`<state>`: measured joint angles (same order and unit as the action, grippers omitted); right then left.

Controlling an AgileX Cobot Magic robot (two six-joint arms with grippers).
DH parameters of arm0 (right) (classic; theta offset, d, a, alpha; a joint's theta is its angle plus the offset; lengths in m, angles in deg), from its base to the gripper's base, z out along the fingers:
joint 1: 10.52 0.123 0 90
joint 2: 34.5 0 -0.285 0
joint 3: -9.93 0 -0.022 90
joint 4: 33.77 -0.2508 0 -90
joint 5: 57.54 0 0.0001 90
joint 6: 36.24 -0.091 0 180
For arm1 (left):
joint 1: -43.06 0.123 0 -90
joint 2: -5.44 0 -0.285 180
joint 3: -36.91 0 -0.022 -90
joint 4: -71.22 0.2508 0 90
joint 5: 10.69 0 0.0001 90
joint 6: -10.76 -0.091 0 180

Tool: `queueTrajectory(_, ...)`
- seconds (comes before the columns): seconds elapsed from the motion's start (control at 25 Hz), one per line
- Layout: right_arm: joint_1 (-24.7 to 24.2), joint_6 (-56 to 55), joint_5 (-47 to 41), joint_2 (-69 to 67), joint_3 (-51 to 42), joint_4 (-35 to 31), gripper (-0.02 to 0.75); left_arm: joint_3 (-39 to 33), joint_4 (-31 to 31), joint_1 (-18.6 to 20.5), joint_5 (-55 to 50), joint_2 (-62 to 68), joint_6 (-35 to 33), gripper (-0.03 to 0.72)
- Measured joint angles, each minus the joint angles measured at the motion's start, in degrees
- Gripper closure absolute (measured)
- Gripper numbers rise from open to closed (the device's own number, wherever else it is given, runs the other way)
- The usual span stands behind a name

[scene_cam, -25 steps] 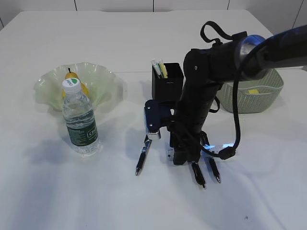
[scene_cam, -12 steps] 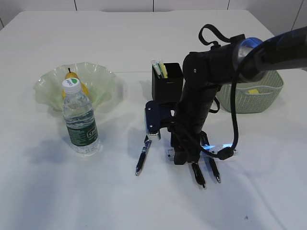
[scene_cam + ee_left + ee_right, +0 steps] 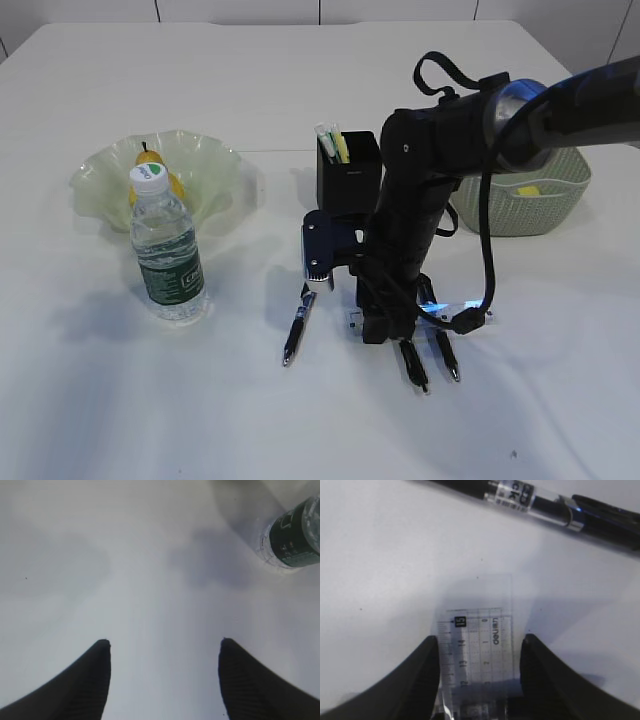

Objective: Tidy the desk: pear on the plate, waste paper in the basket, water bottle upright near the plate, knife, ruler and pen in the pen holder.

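Right gripper [image 3: 480, 660] points down at the desk [image 3: 500, 420], jaws straddling the ruler [image 3: 477, 645].

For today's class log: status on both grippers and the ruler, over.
Left gripper open, empty. Right gripper straddling ruler, grip unconfirmed. Pen lies beyond.

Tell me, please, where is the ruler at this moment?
The ruler lies flat on the desk between the right gripper's fingers in the right wrist view, with the pen beyond it; in the exterior view the arm mostly hides it.
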<state>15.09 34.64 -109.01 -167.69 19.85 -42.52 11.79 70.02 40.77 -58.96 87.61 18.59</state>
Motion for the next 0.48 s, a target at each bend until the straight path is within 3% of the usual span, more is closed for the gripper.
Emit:
queueTrajectory(0.16,0.00,0.00,-0.10,0.00,0.00,0.00,0.352,0.00,0.00,0.00,0.00,0.00,0.00,0.214)
queueTrajectory(0.48,0.00,-0.13,-0.30,-0.05,0.00,0.04,0.442,0.00,0.00,0.00,0.00,0.00,0.00,0.214)
